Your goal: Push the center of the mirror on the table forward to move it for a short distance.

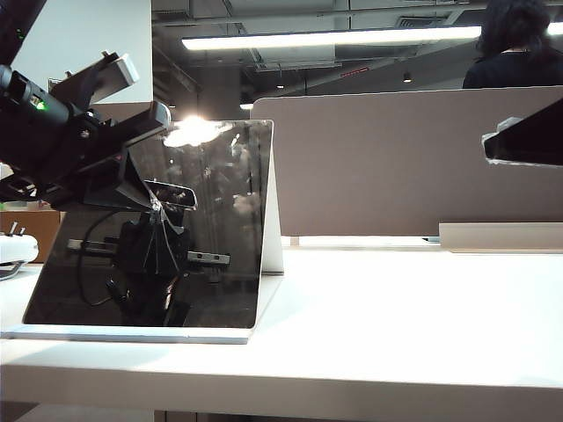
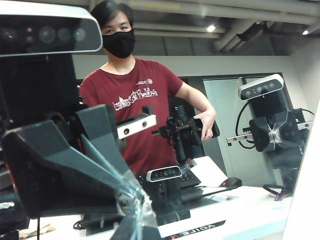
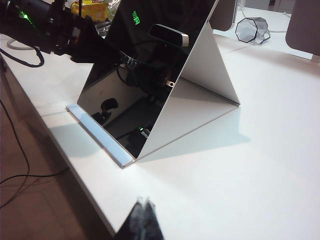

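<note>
Mirror is standing tilted on its white back stand, near the desk's front-left edge. My left gripper is pressing its tips, fingers together w/ nothing held, against the glass approx. at center, so the push should go straight fwd w/o twisting it. My right gripper is hanging well apart over bare desk, fingers together, holding nothing, keeping clear of the mirror's path.
</note>
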Motion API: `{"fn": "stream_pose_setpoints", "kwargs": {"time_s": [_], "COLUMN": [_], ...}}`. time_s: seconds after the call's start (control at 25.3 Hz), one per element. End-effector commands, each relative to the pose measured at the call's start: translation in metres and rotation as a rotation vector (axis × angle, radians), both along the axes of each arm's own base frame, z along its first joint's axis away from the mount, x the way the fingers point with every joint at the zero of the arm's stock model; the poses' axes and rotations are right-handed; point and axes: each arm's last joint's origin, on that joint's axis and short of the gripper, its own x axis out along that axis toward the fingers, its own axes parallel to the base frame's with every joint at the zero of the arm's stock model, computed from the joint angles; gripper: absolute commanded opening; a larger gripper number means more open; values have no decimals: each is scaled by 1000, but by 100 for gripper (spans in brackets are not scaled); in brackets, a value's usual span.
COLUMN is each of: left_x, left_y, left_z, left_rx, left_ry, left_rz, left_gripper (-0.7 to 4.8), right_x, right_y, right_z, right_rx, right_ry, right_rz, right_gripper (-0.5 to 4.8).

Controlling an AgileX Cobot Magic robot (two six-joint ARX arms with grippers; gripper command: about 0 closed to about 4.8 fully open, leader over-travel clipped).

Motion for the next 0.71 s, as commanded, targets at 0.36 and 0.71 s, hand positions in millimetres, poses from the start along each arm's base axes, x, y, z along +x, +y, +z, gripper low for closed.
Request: {"fn": "stream_pose_setpoints", "kwargs": {"time_s": [0.36, 0.71], "left_x": [63, 146], "left_y": [-20, -57], "left_z": [-9, -13], "left_rx": [76, 86], "left_ry": [-55, -135], "left_rz": [36, 40], "left_gripper": [-5, -5], "right_x": [17, 26], "right_y": [-15, -27], "right_z": [-3, -5], "right_rx": [-16, -30], "right_ry": [16, 35], "right_rz": [-225, -367], "right_gripper": [-5, -5]}}
